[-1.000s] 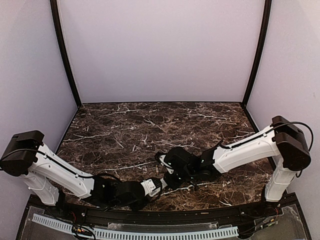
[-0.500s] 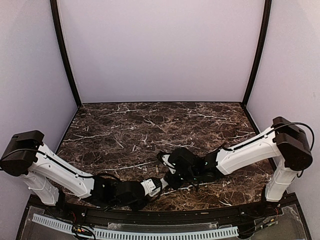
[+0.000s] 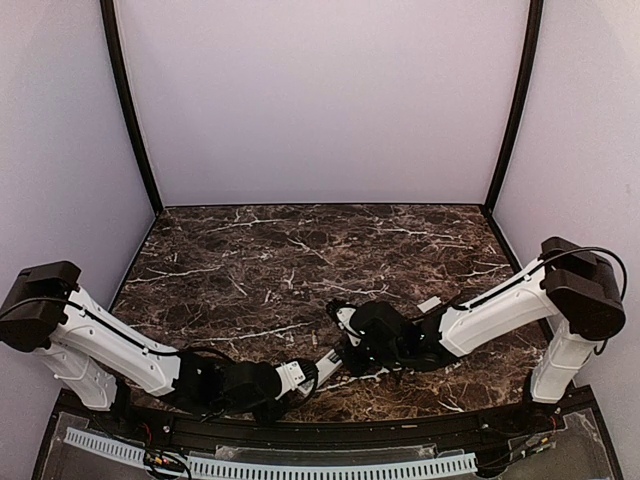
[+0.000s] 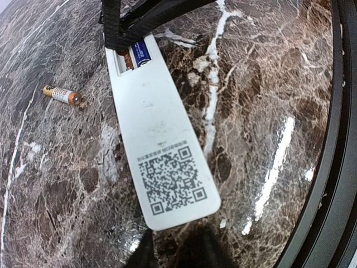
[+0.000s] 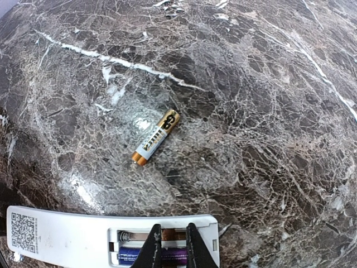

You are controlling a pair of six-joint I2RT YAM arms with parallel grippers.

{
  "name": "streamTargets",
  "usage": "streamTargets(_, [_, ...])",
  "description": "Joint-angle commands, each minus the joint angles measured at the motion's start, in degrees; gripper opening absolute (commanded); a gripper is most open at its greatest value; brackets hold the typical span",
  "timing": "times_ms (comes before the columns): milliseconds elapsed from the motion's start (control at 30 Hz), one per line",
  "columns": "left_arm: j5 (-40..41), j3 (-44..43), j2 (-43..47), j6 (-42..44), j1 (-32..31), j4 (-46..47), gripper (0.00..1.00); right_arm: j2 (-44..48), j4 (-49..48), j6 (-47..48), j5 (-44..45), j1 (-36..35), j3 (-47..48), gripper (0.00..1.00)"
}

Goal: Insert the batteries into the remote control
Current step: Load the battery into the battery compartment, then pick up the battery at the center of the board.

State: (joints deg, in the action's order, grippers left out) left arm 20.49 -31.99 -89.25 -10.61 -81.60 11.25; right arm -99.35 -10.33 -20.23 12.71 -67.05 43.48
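Remote (image 4: 162,145) lies back-up near the desk's (image 5: 268,111) near edge, compartment open for loading. Left gripper (image 4: 173,254) sits at its QR end, probably steadying it; grip cannot be told. Right gripper (image 5: 173,245) is over the compartment, jaws nearly together; pinching or pressing, cannot tell. Seated battery (image 5: 146,256) is in its slot. Loose battery (image 5: 155,137) waits nearby.

walls (image 3: 320,100): pale lilac | table (image 3: 250,250): dark marble (white veins, glossy)

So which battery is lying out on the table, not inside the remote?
The gold and orange battery, lying alone on the marble, apart from the remote control. The blue battery sits in its open back recess.
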Motion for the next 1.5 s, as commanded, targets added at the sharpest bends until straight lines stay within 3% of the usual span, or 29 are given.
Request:
streamTargets(0, [-1.52, 0.9, 0.12, 0.77, -0.22, -3.92, 0.09, -5.22, 10.57, 0.34, 0.07, 0.79, -3.65, 0.14])
streamTargets(700, [-1.52, -0.1, -1.08, 0.85, -0.22, -4.74, 0.09, 10.96, 19.43, 5.48, -5.97, 2.06, 7.65, 0.19])
streamTargets(967, [-0.35, -0.39, 2.6, -0.3, -0.22, -6.86, 0.12, 9.3, 28.03, 1.5, -0.61, 4.5, 14.81, 0.25])
streamTargets(1167, [0.97, 0.01, 8.77, -0.97, -0.22, -8.55, 0.29, -2.9, 36.64, -1.06, 1.78, 5.08, 28.16, 0.28])
streamTargets(1233, [1.91, -0.01, 10.8, -1.75, -0.22, -9.86, 0.48, -7.06, 39.15, -1.86, 1.2, 5.09, 32.22, 0.29])
streamTargets(1300, [2.78, 0.25, 13.01, -2.84, -0.22, -10.74, 0.59, -10.38, 40.21, -2.73, -1.11, 5.13, 35.3, 0.29])
streamTargets(1467, [4.78, 2.26, 19.69, -5.53, -0.22, -12.57, 0.71, -14.52, 39.06, -5.07, -5.66, 5.09, 37.87, 0.33])
